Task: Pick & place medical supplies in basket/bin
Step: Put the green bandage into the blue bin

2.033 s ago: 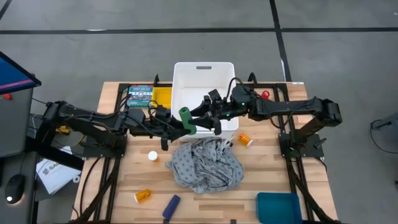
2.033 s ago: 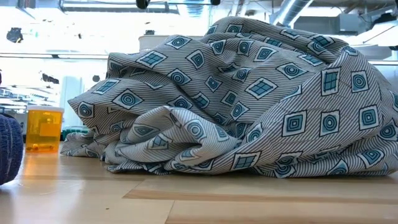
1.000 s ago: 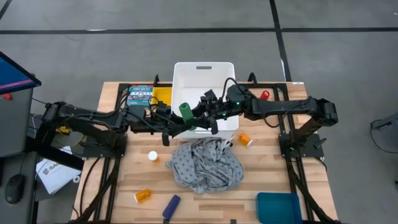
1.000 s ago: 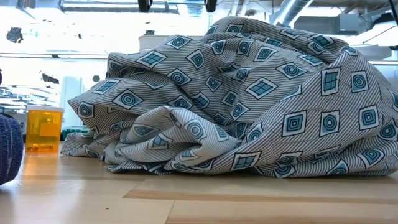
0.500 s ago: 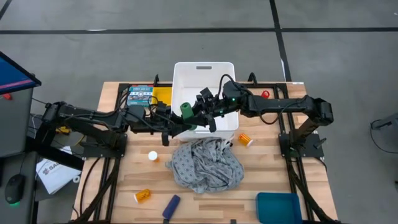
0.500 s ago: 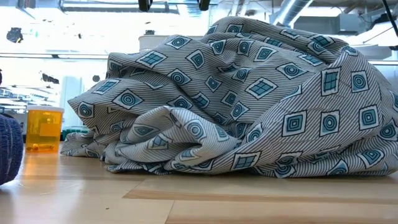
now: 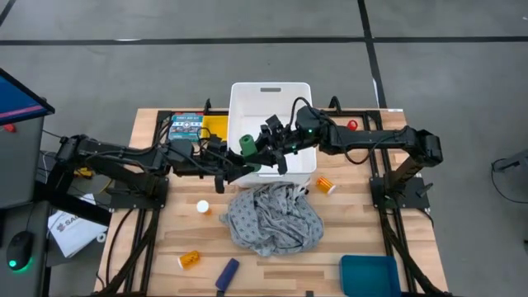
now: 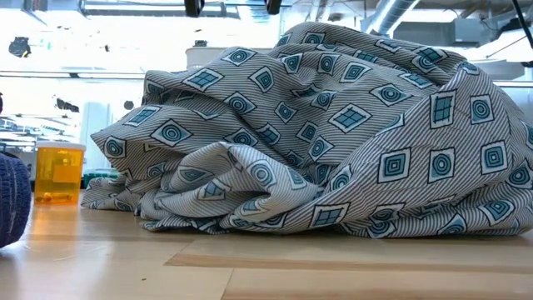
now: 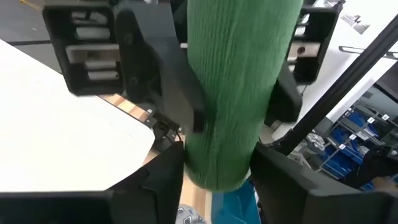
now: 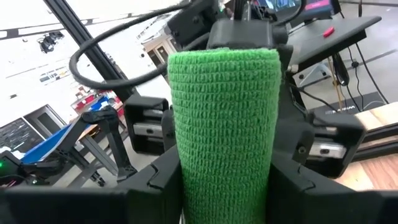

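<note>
Over the white bin's (image 7: 270, 95) front edge, the green roll (image 7: 247, 147) stands pinched on both sides: left gripper (image 7: 249, 162) and right gripper (image 7: 266, 148) each close on it. Only the low view shows the patterned cloth (image 8: 333, 133) up close.

You can read no text here: the print on the teal box (image 7: 186, 128) and the white paper (image 7: 68, 224) beside the table is too small to make out.
</note>
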Available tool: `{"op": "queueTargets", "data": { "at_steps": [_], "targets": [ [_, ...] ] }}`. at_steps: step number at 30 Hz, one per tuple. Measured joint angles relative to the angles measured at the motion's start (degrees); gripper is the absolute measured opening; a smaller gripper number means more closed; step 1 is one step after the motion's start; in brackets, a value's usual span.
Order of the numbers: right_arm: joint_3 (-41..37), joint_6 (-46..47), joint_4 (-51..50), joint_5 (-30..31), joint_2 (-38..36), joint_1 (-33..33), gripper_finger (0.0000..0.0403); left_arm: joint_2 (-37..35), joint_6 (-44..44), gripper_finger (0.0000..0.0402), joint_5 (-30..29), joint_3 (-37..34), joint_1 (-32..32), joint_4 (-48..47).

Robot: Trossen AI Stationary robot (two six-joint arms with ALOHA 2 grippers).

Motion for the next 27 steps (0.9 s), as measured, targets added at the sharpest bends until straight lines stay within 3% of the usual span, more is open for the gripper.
{"op": "queueTargets", "data": {
  "at_steps": [12,20,27],
  "targets": [
    [0.13,1.38,-0.85,-1.62,-0.25,-0.37,0.0155,-2.6,0.02,0.0188,0.16,-0.13,-1.06,-8.18],
    [0.11,3.02,-13.1,-11.41,-0.25,0.16,0.0155,-9.97,0.88,0.019,-0.55,-0.11,-0.97,-17.62],
    [0.04,8.3,-21.5,-24.6,-0.25,3.04,0.0155,-15.59,3.57,0.0193,-0.52,-0.07,-0.97,-21.22]
  ]
}}
